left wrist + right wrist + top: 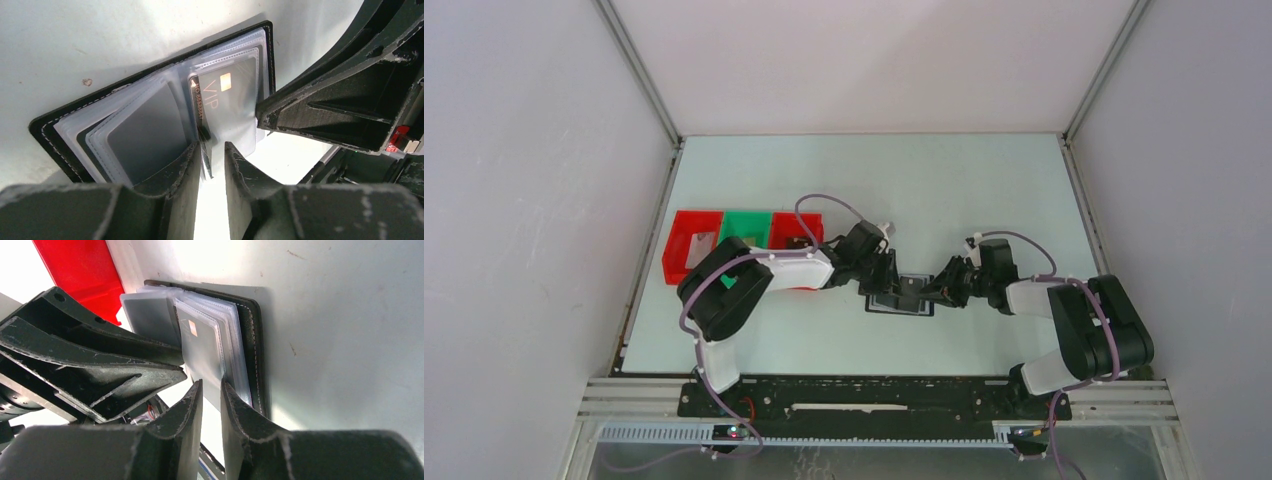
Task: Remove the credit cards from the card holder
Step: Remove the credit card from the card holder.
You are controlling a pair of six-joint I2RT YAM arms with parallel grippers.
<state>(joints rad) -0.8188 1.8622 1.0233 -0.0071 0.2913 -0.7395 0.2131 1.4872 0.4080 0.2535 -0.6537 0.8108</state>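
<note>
Left gripper (212,149), credit cards (227,100) in card holder (47,131)

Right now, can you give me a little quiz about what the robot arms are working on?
1. True or false: the card holder is lying open.
2. What colours are the trays? A: red and green. B: blue and yellow. C: all black.
3. What word is printed on the card with the gold chip?

Key: 1 true. 2 A. 3 VIP.
</note>
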